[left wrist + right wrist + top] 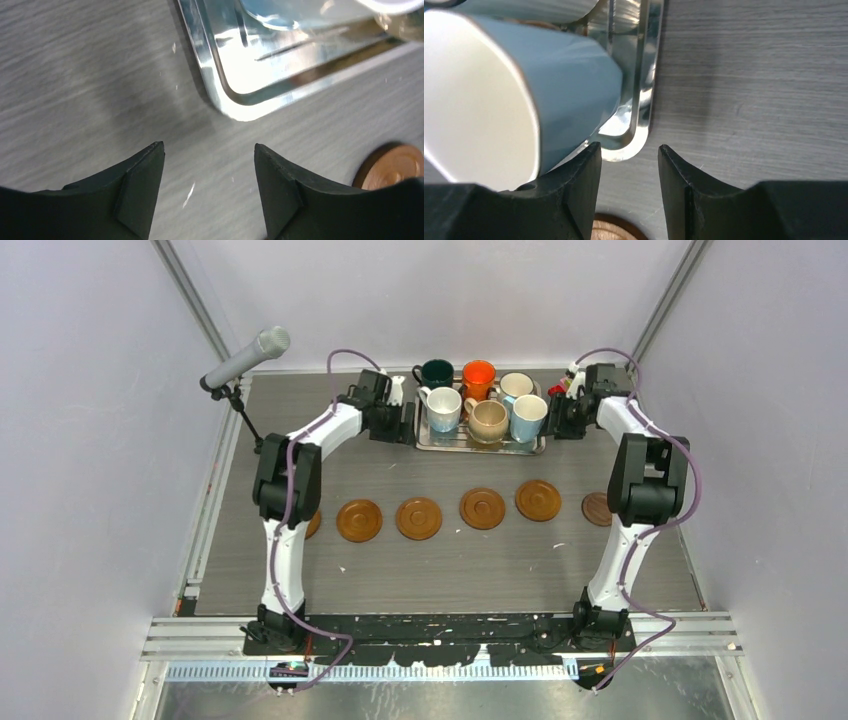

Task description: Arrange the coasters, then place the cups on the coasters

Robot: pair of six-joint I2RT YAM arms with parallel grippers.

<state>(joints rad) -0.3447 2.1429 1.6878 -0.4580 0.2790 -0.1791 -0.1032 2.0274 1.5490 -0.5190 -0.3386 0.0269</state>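
Note:
Six brown coasters lie in a row across the table, from one (359, 520) at the left to a smaller, darker one (597, 508) half hidden by the right arm. The leftmost (312, 524) peeks from behind the left arm. Six cups stand on the silver tray (430, 443): dark green (436, 373), orange (478, 375), two whitish (443, 408) (516, 387), beige (488, 420) and light blue (528, 417). My left gripper (209, 150) hangs open beside the tray's left corner (235, 102), holding nothing. My right gripper (629, 150) is open just outside the right corner (631, 142), beside the light blue cup (569, 85).
A microphone (247, 358) on a stand rises at the back left. Small coloured blocks (560, 388) sit behind the right gripper. A coaster (395, 167) shows at the left wrist view's right edge, and another coaster (611, 231) lies below the right fingers.

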